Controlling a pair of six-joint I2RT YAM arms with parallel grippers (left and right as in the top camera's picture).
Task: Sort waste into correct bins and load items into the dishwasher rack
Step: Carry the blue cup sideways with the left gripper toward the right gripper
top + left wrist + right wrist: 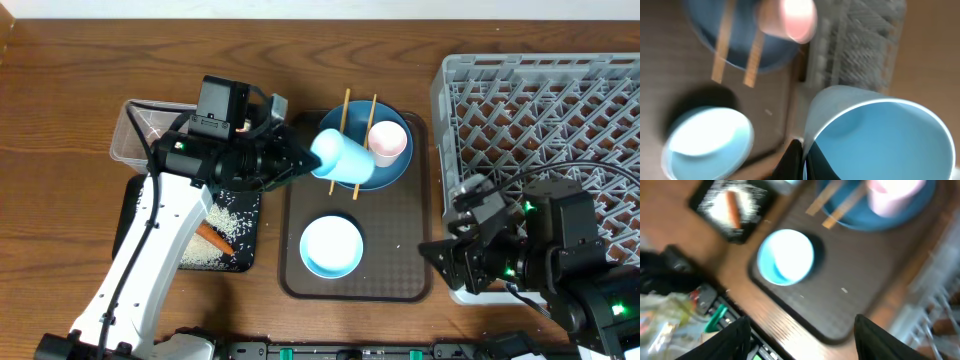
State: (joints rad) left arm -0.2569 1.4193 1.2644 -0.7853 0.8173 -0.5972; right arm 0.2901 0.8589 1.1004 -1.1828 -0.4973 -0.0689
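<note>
Colour log, my view. Blue cup is reading light blue; pink cup pale pink; plate dark blue. Bowl is showing light blue, white inside. Chopsticks are showing tan wood. Tray is reading brown; rack grey, lattice-patterned. Black bin is showing white rice and an orange carrot.

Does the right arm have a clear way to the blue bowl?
Probably yes. The right gripper is open and faces the light-blue bowl, which sits on the brown tray with nothing between them.
</note>
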